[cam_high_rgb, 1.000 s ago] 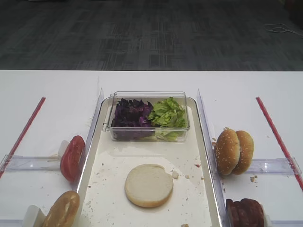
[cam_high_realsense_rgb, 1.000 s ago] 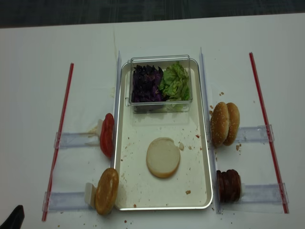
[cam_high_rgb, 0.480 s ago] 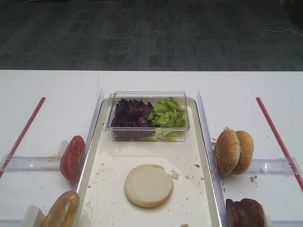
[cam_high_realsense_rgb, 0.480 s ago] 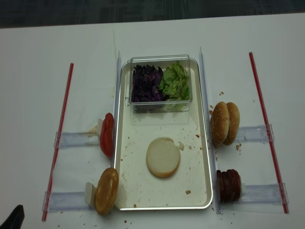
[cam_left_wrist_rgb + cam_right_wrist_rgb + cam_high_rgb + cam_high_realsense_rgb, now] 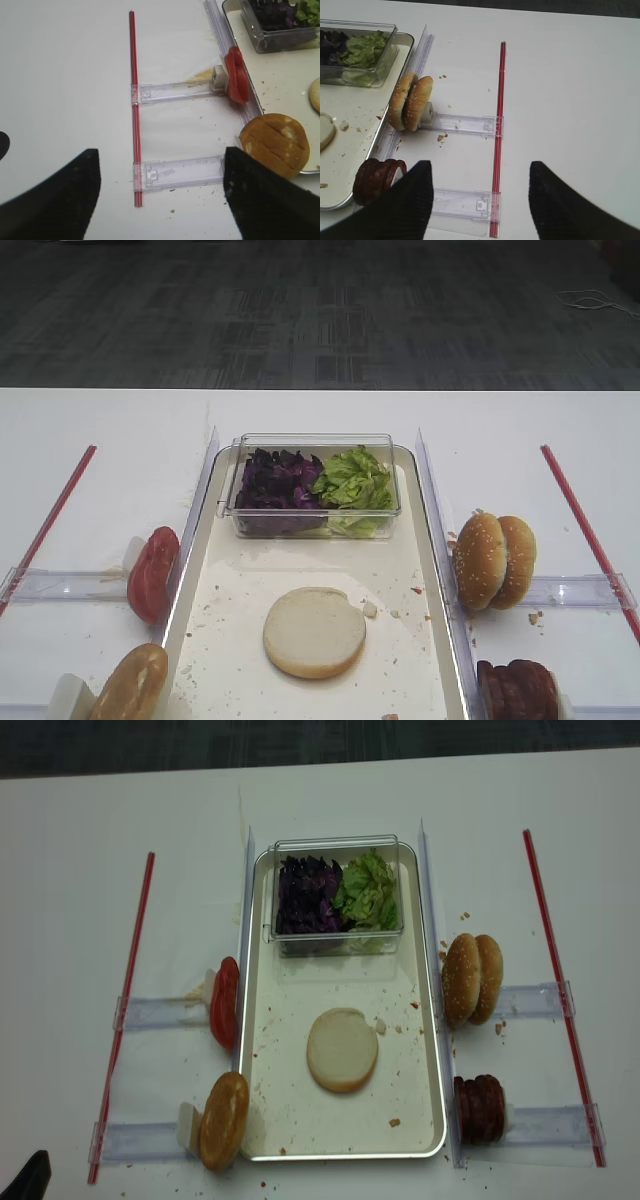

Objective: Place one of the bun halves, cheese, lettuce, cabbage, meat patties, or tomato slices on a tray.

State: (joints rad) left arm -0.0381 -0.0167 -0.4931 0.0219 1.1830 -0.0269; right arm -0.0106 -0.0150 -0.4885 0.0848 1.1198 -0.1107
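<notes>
A plain bun half [image 5: 314,632] lies cut face up on the tray [image 5: 320,558]. A second bun half [image 5: 274,145] stands on edge outside the tray's left rim, near the tomato slices [image 5: 235,75]. Meat patties [image 5: 377,180] stand on edge outside the right rim. Cabbage [image 5: 278,480] and lettuce [image 5: 352,480] fill a clear box at the tray's far end. Cheese is out of view. My left gripper [image 5: 160,150] hangs open and empty over the table left of the tray. My right gripper [image 5: 480,164] hangs open and empty to the right of the patties.
Two sesame-seeded bun halves [image 5: 493,560] stand on edge right of the tray. Clear plastic rails [image 5: 180,172] and red strips [image 5: 128,990] lie on both sides of the white table. Crumbs dot the tray floor.
</notes>
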